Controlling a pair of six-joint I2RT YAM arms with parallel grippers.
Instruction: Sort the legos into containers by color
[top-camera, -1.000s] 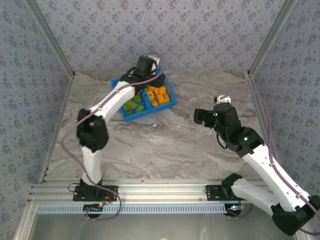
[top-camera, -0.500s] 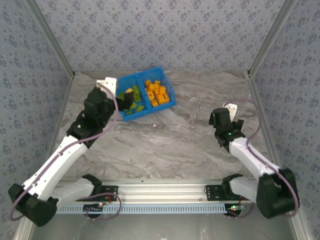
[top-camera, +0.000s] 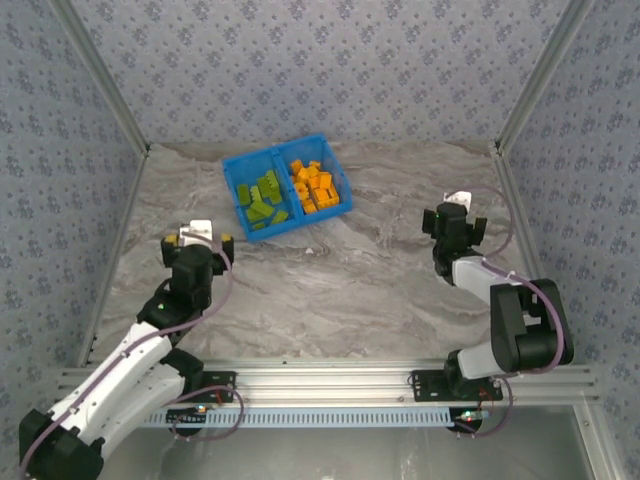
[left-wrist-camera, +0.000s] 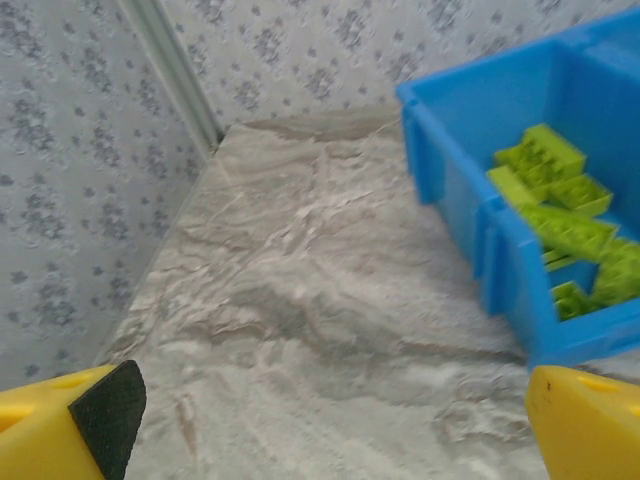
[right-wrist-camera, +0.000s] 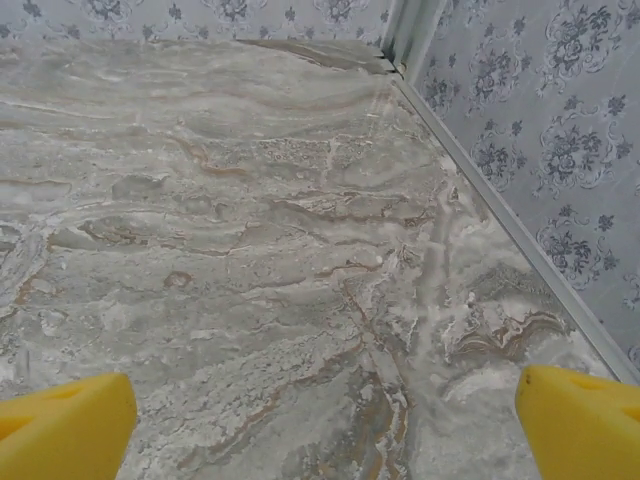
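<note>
**Operator:** Where are the legos, seen from up top?

**Spotter:** The blue bin (top-camera: 300, 224) sits far back on the table (top-camera: 380, 290), a bit left of the middle. Its long side runs left to right, a little crooked. The green legos (top-camera: 262, 197) lie in the left half and the orange legos (top-camera: 313, 188) in the right half, with the middle wall (top-camera: 286, 192) between them. I can't spot a loose brick on the table, so I think your sorting is done (or very close).

**Operator:** And my claws?

**Spotter:** Your left claw (top-camera: 198, 240) is wide open and holds nothing. The bin is ahead of it and off to its right. Your right claw (top-camera: 455, 222) is wide open and empty too, well apart from the bin, over by the right side. The left one is nearer, so use that arm if you must go back.

**Operator:** What does the left wrist see?

**Spotter:** Your left claw (left-wrist-camera: 320, 425) stands wide open with bare table in the gap. The blue bin (left-wrist-camera: 450, 170) is up ahead on the right. The green legos (left-wrist-camera: 560, 210) lie heaped inside, small, bumpy and bright lime.

**Operator:** And the right wrist?

**Spotter:** Your right claw (right-wrist-camera: 320, 425) is open wide over grey table (right-wrist-camera: 250, 250), near the flowery wall (right-wrist-camera: 540, 120).
</note>
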